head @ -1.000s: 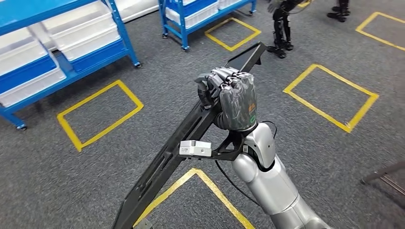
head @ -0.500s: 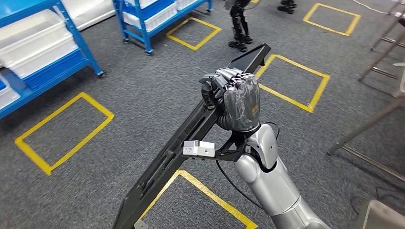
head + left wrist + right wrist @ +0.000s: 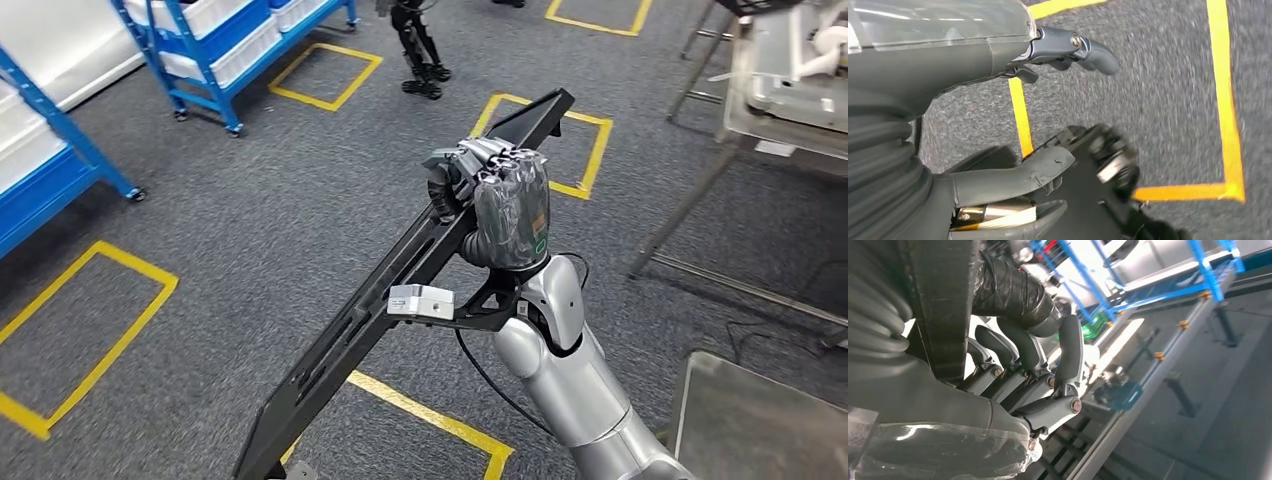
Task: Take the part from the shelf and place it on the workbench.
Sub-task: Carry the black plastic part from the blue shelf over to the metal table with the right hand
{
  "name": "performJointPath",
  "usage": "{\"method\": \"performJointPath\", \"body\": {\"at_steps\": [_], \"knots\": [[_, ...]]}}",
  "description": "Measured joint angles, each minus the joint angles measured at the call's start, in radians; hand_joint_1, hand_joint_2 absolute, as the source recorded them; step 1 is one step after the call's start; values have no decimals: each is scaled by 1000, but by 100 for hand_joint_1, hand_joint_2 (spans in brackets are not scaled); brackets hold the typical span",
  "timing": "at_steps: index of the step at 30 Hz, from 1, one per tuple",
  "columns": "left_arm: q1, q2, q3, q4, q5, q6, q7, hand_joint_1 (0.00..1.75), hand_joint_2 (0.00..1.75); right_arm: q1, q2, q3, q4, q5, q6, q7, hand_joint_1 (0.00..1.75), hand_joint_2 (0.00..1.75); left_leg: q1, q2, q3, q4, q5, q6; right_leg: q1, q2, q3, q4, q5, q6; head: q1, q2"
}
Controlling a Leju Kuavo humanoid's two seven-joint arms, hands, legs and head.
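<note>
Open grey carpet [image 3: 250, 200] seen from 9 to 12 o'clock, blue shelf racks [image 3: 215, 45] parked at 10–11, metal workbench [image 3: 790, 80] with angled legs [image 3: 680, 215] blocking 1–2, grey plate [image 3: 760, 420] at 4, long black part [image 3: 400, 275] carried diagonally across centre.

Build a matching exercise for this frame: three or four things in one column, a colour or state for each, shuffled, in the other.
Things:
1. long part
2. right hand
3. shelf frame
4. floor tape squares

Colour or state:
A. blue
B. yellow
C. black, tilted, carried above the carpet
D. gripping the part

Pairs: 1-C, 2-D, 3-A, 4-B
</note>
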Motion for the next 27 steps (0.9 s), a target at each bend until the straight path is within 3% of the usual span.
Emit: {"method": "performJointPath", "body": {"at_steps": [2, 4, 6, 8, 9, 11, 12, 14, 15, 16, 18, 20, 21, 23, 25, 27], "knots": [[-1, 0, 0, 0, -1, 0, 0, 0, 175, -1, 0, -1, 3, 0, 0, 0, 175, 175, -2, -13, 27, -75, 64, 12, 3, 31, 1, 2, 1, 0, 0, 0], [-2, 2, 1, 0, -1, 0, 0, 0, 175, -4, 0, -2, 4, 0, 0, 0, 175, 175, -3, -64, 77, -196, 123, 30, 2, 59, -1, 3, 3, 3, 0, 0], [-2, 5, 2, 0, -2, 1, 0, 0, 175, -6, 0, -3, 6, 0, 0, 0, 175, 175, -7, -98, 102, -254, 136, 40, -4, 82, -7, 3, 9, 13, 0, 0], [-3, 3, 2, 0, -2, 1, 0, 0, 175, -6, 0, -5, 7, -1, -1, 0, 175, 175, -8, -79, 109, -269, 141, 42, -8, 102, -13, -3, 17, 27, 0, 0], [-5, 2, 2, 0, -2, 1, 0, 0, 175, -7, -1, -6, 7, -1, -1, 0, 175, 175, -6, -66, 113, -279, 147, 44, -6, 88, -16, -2, 16, 33, 0, 0], [-7, 0, 2, 0, -3, 1, 0, 0, 175, -12, -2, -9, 7, -1, -1, -1, 175, 175, -1, -36, 120, -299, 158, 49, -2, 25, -39, 43, -18, 43, 1, 0], [-6, 0, 2, 0, -3, 2, 0, 0, 175, -14, -2, -10, 8, -1, -1, -1, 175, 175, -2, -21, 122, -303, 160, 51, -2, -11, -62, 92, -48, 46, 2, 0], [-3, 0, 2, 0, -5, 2, 0, 0, 175, -16, -3, -10, 11, -1, -1, -1, 175, 175, -3, 9, 120, -302, 159, 53, -7, -36, -111, 201, -98, 53, 2, 0], [-2, -1, 2, 0, -6, 2, 0, 0, 175, -15, -3, -11, 13, -1, -1, -1, 175, 175, -3, 25, 119, -300, 158, 53, -10, -40, -121, 226, -101, 57, 2, 0], [-2, -2, 2, 0, -7, 1, -1, 0, 175, -15, -4, -11, 15, -1, -1, -1, 175, 175, -2, 40, 119, -298, 156, 51, -13, -46, -113, 218, -87, 60, 2, 0], [-4, -5, 2, 0, -8, 0, -1, 0, 175, -17, -5, -11, 17, -1, -1, -2, 175, 175, 0, 67, 118, -288, 148, 43, -17, -76, -51, 113, -34, 65, 2, 0], [-6, -6, 2, 0, -9, -4, 0, 0, 175, -21, -4, -13, 18, -1, -1, -2, 175, 175, -4, 87, 117, -274, 136, 30, -9, -112, -1, 20, -8, 57, 2, 0], [-7, -6, 2, 0, -9, -7, 0, 0, 175, -24, -5, -15, 19, -1, -1, -2, 175, 175, -7, 96, 117, -270, 132, 23, -5, -118, 4, 5, -10, 49, 1, 0], [-10, -7, 2, 0, -10, -17, 1, 0, 175, -28, -5, -21, 23, -1, 0, -2, 175, 175, -8, 115, 121, -269, 129, 11, -1, -97, 0, 6, -9, 32, 0, 0], [-13, -7, 2, 0, -10, -24, 3, 0, 175, -33, -6, -25, 26, -1, 0, -1, 175, 175, -2, 92, 117, -252, 109, 3, -4, -75, 0, 1, -5, 19, 0, 0], [-13, -7, 2, 0, -10, -27, 4, 0, 175, -39, -6, -27, 29, -1, 0, 0, 175, 175, 2, 36, 81, -167, 54, -2, -7, -52, 0, -3, 0, 9, 0, 0]]}}
